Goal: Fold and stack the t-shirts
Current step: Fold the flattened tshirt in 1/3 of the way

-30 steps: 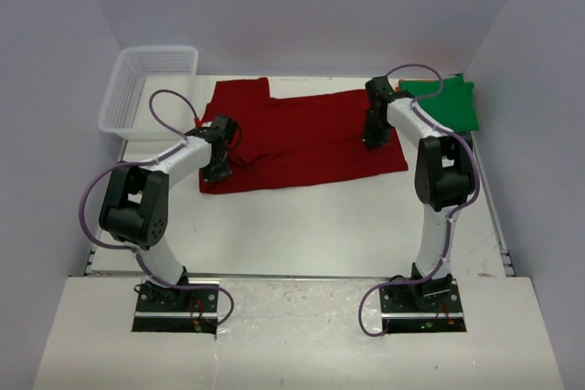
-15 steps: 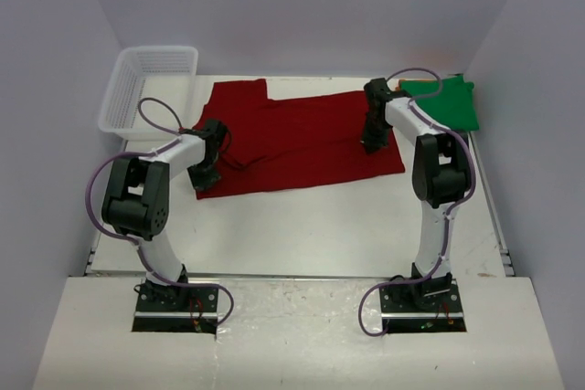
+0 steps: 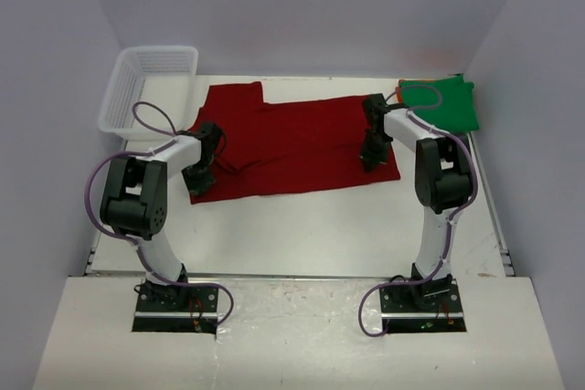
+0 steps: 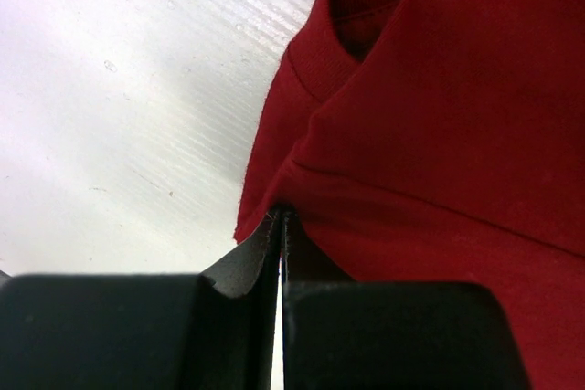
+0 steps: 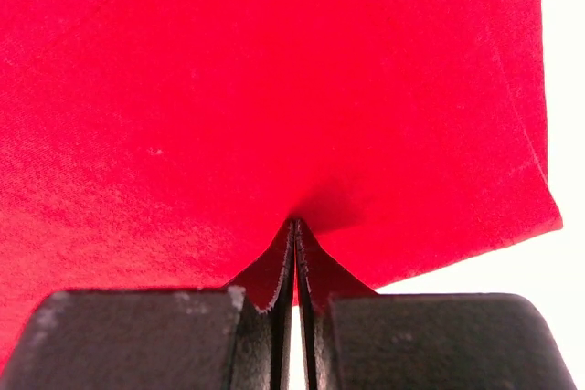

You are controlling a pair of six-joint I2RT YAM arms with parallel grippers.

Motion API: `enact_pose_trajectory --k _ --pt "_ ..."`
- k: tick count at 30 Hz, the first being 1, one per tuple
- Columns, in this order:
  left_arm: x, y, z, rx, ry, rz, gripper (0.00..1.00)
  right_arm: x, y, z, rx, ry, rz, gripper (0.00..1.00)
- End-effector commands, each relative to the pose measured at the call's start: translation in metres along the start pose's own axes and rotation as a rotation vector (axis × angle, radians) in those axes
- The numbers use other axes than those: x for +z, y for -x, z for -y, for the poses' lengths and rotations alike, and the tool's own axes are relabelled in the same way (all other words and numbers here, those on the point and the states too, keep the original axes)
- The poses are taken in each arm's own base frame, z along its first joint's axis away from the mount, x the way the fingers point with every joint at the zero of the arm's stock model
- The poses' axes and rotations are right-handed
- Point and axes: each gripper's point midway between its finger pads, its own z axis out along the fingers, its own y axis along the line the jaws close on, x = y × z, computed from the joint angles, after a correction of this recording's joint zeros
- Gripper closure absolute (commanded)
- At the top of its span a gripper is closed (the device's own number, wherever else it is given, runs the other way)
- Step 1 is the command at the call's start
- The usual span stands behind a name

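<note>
The left gripper point(image 4: 281, 216) is pressed together on a fold of the dark red t-shirt point(image 3: 292, 139), at its edge near the neckline. The right gripper point(image 5: 294, 224) pinches the same shirt close to its hem corner. The shirt lies flat across the far half of the tabletop point(image 3: 302, 226), between the two grippers, and it is already folded over lengthwise. The green t-shirt point(image 3: 443, 102) sits compact in the far right corner, seemingly dealt with. Most of the folding and all the stacking look to be left. A white mesh basket point(image 3: 146, 79) stands at the far left corner.
</note>
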Motion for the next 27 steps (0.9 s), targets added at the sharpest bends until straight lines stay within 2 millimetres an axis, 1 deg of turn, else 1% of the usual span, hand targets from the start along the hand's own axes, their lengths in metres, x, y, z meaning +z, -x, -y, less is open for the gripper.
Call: enact_pose_trajectory --k 1,2,3,5,6,10,11,14,15,16,18,20,22,24,26,27 --pt "-0.002 -0.005 -0.021 -0.044 0.049 -0.019 1.0 -0.019 -0.016 0.004 0.039 -0.015 0.022 1.0" --pt "-0.002 -0.006 -0.024 -0.048 0.054 -0.022 1.0 -0.02 -0.02 0.004 0.044 -0.01 0.02 1.0" --pt "-0.001 -0.008 -0.026 -0.051 0.056 -0.026 1.0 -0.016 -0.027 0.005 0.05 -0.005 0.011 1.0" --pt "0.001 -0.01 -0.03 -0.056 0.056 -0.039 1.0 -0.018 -0.034 0.007 0.072 0.006 0.01 1.0" --pt "0.002 -0.011 -0.031 -0.051 0.055 -0.045 1.0 -0.019 -0.032 0.007 0.08 0.007 0.019 1.0" --pt "0.009 -0.025 -0.039 -0.042 0.068 -0.092 1.0 -0.021 -0.044 0.021 0.116 -0.038 0.011 1.0" --pt "0.01 -0.026 -0.042 -0.044 0.077 -0.094 1.0 -0.025 -0.045 0.023 0.12 -0.039 0.022 1.0" --pt "0.009 -0.033 -0.046 -0.051 0.086 -0.101 1.0 -0.025 -0.054 0.033 0.13 -0.062 0.017 1.0" --pt "0.007 -0.034 -0.048 -0.058 0.086 -0.101 1.0 -0.029 -0.055 0.035 0.134 -0.061 0.028 1.0" --pt "0.007 -0.037 -0.05 -0.066 0.09 -0.105 1.0 -0.027 -0.061 0.04 0.136 -0.07 0.019 1.0" --pt "0.005 -0.04 -0.053 -0.075 0.097 -0.106 1.0 -0.03 -0.067 0.045 0.137 -0.066 0.029 1.0" --pt "0.004 -0.043 -0.055 -0.088 0.099 -0.106 1.0 -0.032 -0.069 0.047 0.139 -0.058 0.043 1.0" --pt "0.001 -0.045 -0.059 -0.098 0.101 -0.102 1.0 -0.036 -0.074 0.055 0.145 -0.071 0.053 1.0" --pt "-0.002 -0.045 -0.06 -0.103 0.094 -0.096 1.0 -0.04 -0.077 0.057 0.135 -0.06 0.061 1.0" --pt "-0.005 -0.043 -0.063 -0.103 0.103 -0.093 1.0 -0.045 -0.075 0.052 0.122 -0.017 0.076 1.0" --pt "-0.009 -0.036 -0.063 -0.116 0.107 -0.072 1.0 -0.047 -0.075 0.051 0.09 0.003 0.088 1.0"
